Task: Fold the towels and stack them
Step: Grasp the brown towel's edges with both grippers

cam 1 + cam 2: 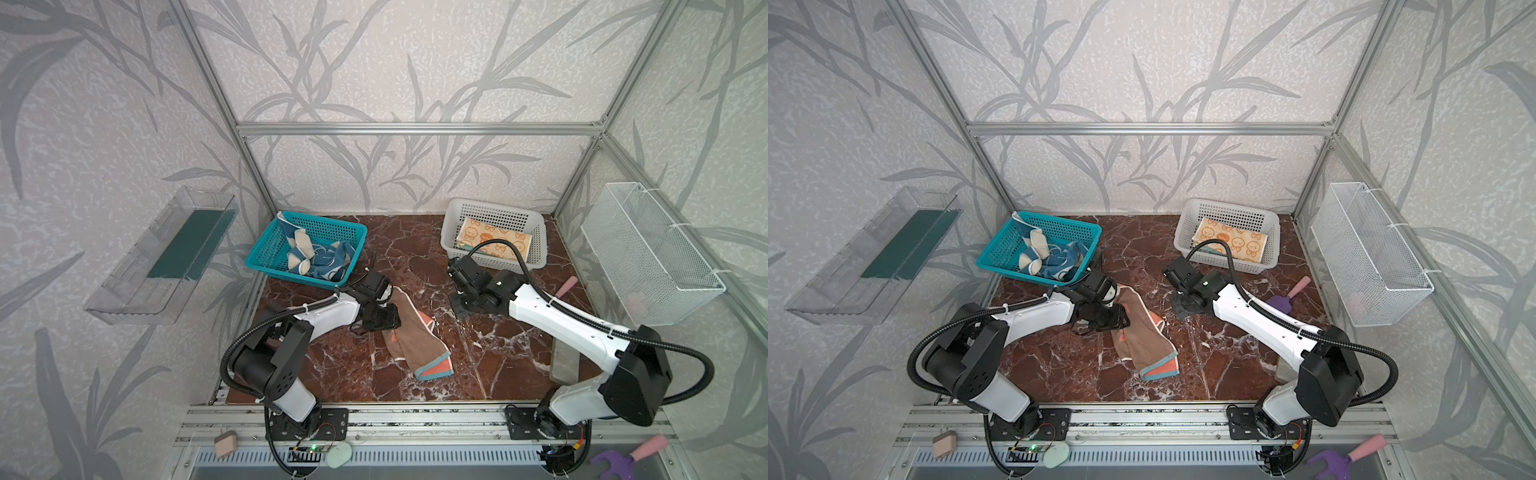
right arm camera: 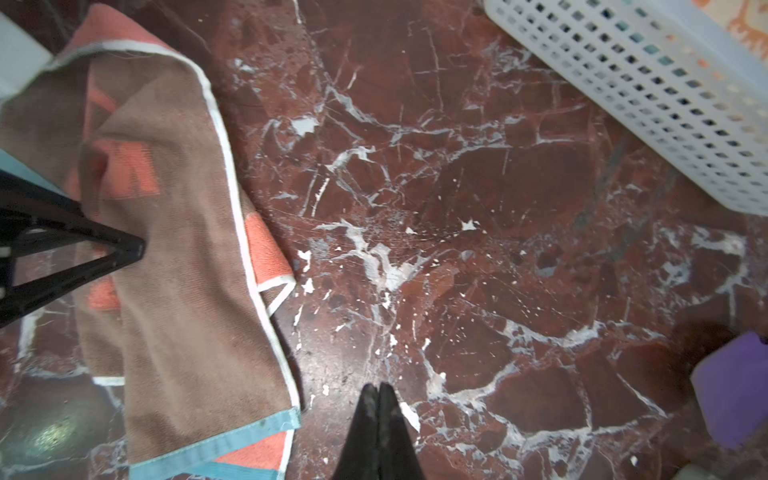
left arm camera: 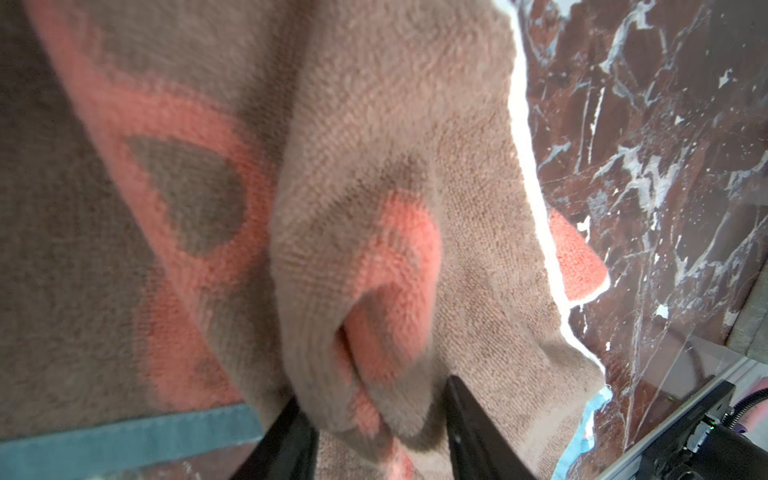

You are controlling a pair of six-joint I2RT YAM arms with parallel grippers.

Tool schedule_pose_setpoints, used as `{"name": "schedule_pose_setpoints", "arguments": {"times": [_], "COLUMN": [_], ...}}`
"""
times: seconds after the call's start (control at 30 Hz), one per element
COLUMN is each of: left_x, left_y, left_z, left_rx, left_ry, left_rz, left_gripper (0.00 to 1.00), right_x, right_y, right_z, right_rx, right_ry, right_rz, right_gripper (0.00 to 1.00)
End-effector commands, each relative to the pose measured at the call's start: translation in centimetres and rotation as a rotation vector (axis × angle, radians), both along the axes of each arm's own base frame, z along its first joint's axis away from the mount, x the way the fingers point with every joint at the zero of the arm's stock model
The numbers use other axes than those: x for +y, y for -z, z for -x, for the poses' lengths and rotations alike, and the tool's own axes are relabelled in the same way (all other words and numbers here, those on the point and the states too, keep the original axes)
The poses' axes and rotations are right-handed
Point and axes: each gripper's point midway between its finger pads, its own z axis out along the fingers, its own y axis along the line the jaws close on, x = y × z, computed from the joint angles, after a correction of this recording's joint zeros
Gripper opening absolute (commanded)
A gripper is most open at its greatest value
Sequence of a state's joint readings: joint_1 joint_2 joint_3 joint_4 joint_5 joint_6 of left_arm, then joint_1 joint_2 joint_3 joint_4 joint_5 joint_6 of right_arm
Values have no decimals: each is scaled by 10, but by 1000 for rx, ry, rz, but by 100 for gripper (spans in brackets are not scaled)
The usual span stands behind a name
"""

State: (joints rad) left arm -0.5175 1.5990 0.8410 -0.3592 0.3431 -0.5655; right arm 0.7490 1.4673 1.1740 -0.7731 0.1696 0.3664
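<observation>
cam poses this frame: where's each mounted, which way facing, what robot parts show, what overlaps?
Top views: stereo pair high in front, looking down and back over the marble table; left arm, right arm, teal basket, white basket.
Left wrist: on the left arm, looking along the left claw, part open around the brown towel; two black fingers show.
Right wrist: on the right arm, looking down at the table; shut, empty right claw shows.
Shared: every view shows the brown towel.
</observation>
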Motion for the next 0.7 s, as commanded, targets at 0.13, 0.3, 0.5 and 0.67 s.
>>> {"name": "schedule_pose_setpoints", "arguments": {"times": [0.13, 0.3, 0.5, 0.67], "left_x": [-9, -21, -31, -47], "left_y": [-39, -32, -32, -49], "left_z": [-5, -5, -7, 16], "left_rx": [-86, -69, -67, -194], "left_ry": [122, 172, 128, 281], "left_rz": [-119, -161, -120, -145], "left_gripper": [50, 52, 54, 52], "right_x": [17, 17, 35, 27], "right_y": [80, 99, 116, 115], "right_z": [61, 84, 100, 97], "right_rx": [330, 378, 443, 396], "right_ry": [70, 60, 21, 104], "right_rz": [-167, -152, -167, -180], "right_gripper": [39, 54, 54, 44]}}
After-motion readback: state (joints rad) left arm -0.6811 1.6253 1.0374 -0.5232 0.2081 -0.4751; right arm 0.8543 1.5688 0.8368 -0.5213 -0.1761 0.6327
